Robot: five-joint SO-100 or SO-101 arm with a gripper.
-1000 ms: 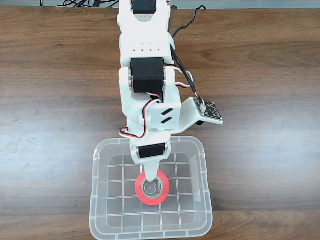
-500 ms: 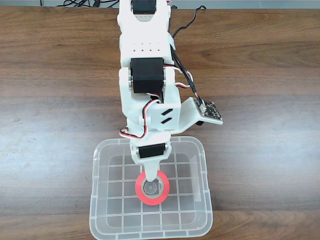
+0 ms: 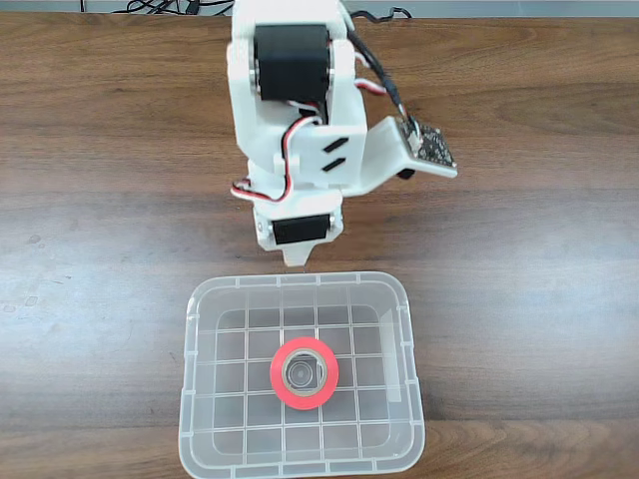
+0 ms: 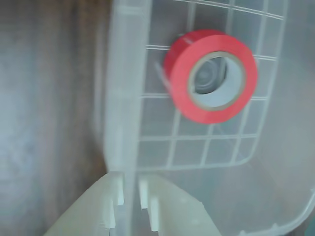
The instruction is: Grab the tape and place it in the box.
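The red-orange tape [image 3: 276, 375] lies flat on the grid bottom of the clear box [image 3: 190, 399], near the middle. My gripper [image 3: 297, 261] hangs over the table just beyond the box's far rim, clear of the tape. In the wrist view the tape [image 4: 179, 83] shows at upper right inside the box [image 4: 115, 98]. The gripper [image 4: 131, 196] enters from the bottom edge. Its pale jaws stand a narrow gap apart with nothing between them.
The box sits on a brown wooden table [image 3: 519, 299] near its front edge. A small circuit board [image 3: 429, 145] sticks out from the arm's left side. Black cables [image 3: 160, 6] lie along the table's far edge.
The arm has pulled back toward its base and risen. The gripper has left the tape's rim and moved out of the box. The tape has stayed where it lay.
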